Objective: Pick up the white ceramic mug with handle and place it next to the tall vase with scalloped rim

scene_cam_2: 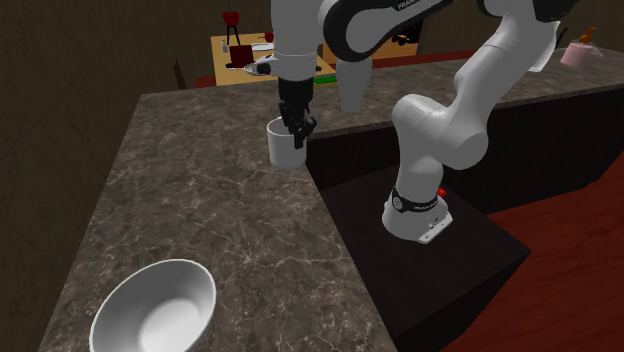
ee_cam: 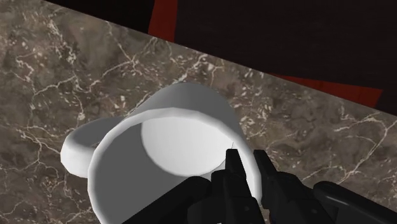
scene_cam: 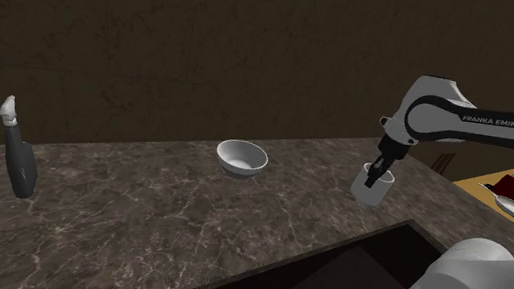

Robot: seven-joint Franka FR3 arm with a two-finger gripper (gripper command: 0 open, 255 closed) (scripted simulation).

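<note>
Gripper (scene_cam: 379, 171) hangs in the shoulder view at the right end of the dark marble counter (scene_cam: 135, 219), and it is clamped on the rim of one white mug (scene_cam: 373, 184), which leans a little. I cannot tell if the mug's base touches the stone. Far away, at this view's left, stands one tall dark grey vase (scene_cam: 20, 168) with a pale top. Between the two, near the back edge of the counter, is one white bowl (scene_cam: 241, 157). At the right edge, a yellowish table (scene_cam: 487, 184) is seen behind the arm (scene_cam: 470, 119).

From the second exterior view the gripper (scene_cam_2: 297, 130) comes down straight onto the mug (scene_cam_2: 284, 144), which is close to the counter (scene_cam_2: 200, 200) edge, beside the dark stand (scene_cam_2: 470, 250). The same bowl (scene_cam_2: 155, 310) is large in the foreground. This view adds the red floor (scene_cam_2: 580, 230) and the white arm (scene_cam_2: 440, 130) down to its base. The table (scene_cam_2: 225, 60) shows several small red things on it.

Looking along the hand, the wrist view shows the gripper (ee_cam: 247, 160) closest: the two black fingers (ee_cam: 232, 172) pinch the mug's (ee_cam: 184, 137) wall, one inside and one outside. The handle, one only, points away from the fingers, and the mug is empty inside. The marble counter (ee_cam: 51, 63) lies under it.
</note>
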